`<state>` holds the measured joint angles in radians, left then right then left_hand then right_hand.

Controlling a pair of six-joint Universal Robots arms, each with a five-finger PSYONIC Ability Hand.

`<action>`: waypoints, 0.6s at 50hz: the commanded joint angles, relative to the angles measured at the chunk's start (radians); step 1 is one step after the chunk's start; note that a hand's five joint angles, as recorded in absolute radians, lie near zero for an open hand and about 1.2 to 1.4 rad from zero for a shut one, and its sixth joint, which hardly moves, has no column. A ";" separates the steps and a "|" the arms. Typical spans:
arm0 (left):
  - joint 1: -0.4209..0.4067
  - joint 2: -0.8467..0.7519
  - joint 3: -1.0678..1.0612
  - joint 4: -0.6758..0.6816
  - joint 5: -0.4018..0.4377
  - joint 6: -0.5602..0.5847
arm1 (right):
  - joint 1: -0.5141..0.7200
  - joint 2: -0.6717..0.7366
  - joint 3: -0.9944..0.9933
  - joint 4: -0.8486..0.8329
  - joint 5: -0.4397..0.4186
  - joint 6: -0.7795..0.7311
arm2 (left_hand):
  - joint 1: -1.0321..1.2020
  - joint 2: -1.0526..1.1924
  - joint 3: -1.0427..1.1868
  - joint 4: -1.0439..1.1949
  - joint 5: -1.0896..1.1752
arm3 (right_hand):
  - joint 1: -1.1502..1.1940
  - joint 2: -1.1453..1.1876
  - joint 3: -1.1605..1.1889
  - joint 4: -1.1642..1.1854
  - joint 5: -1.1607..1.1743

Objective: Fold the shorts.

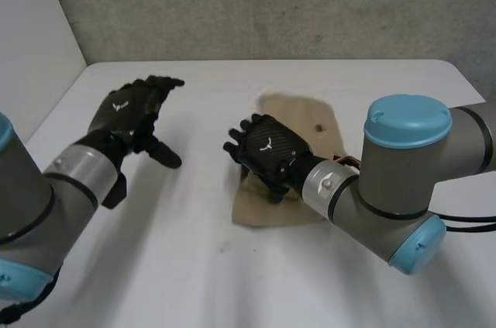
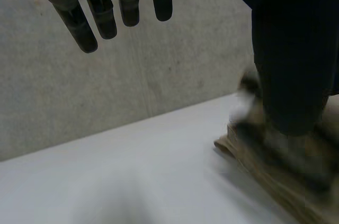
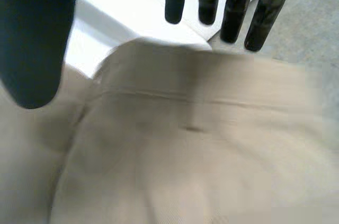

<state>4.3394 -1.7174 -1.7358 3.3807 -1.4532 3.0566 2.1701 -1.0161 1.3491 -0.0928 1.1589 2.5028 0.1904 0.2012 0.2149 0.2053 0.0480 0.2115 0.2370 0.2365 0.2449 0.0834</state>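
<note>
There is one pair of tan shorts (image 1: 294,115), one white bench (image 1: 194,266) and two robot hands: the left robot hand (image 1: 128,111) and the right robot hand (image 1: 263,150).

You see shorts (image 1: 310,122) of matt tan woven cloth, a smooth white table (image 1: 194,266), a rough grey concrete wall (image 1: 271,2), and a faintly glossy black weave on the right hand (image 1: 267,150).

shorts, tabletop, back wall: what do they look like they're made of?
Shorts: tan woven cloth, maybe cotton twill, matte; a stitched seam and soft folds show.
Table: smooth, even white top, possibly laminate or painted board; cannot tell which.
Wall: grey, mottled and rough, probably bare concrete.
</note>
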 commanded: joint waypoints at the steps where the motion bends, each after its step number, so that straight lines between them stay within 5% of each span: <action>1: -0.017 -0.019 0.152 -0.029 -0.001 -0.004 | -0.106 -0.122 -0.042 -0.004 0.105 0.392 | -0.016 -0.027 -0.040 -0.031 -0.048 | -0.037 -0.062 -0.062 -0.070 -0.083; 9: -0.145 -0.246 0.441 -0.126 -0.007 -0.016 | -0.204 -0.170 -0.044 0.008 0.182 0.630 | -0.016 -0.027 -0.040 -0.031 -0.048 | -0.037 -0.062 -0.062 -0.070 -0.083; 18: -0.253 -0.566 0.712 -0.146 -0.022 -0.016 | -0.208 -0.029 -0.122 0.140 0.176 0.617 | -0.015 -0.026 -0.040 -0.030 -0.047 | -0.037 -0.062 -0.062 -0.070 -0.083; 30: -0.271 -0.788 0.809 -0.245 -0.090 -0.004 | -0.210 0.185 -0.248 0.242 0.185 0.394 | -0.012 -0.023 -0.037 -0.027 -0.044 | -0.037 -0.062 -0.062 -0.070 -0.083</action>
<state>4.0648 -2.4365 -0.9372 3.1966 -1.5202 3.0441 1.9617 -0.9018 1.1351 0.1224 1.3365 3.0202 0.1904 0.2012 0.2149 0.2050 0.0480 0.2057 0.2211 0.2158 0.2366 0.0694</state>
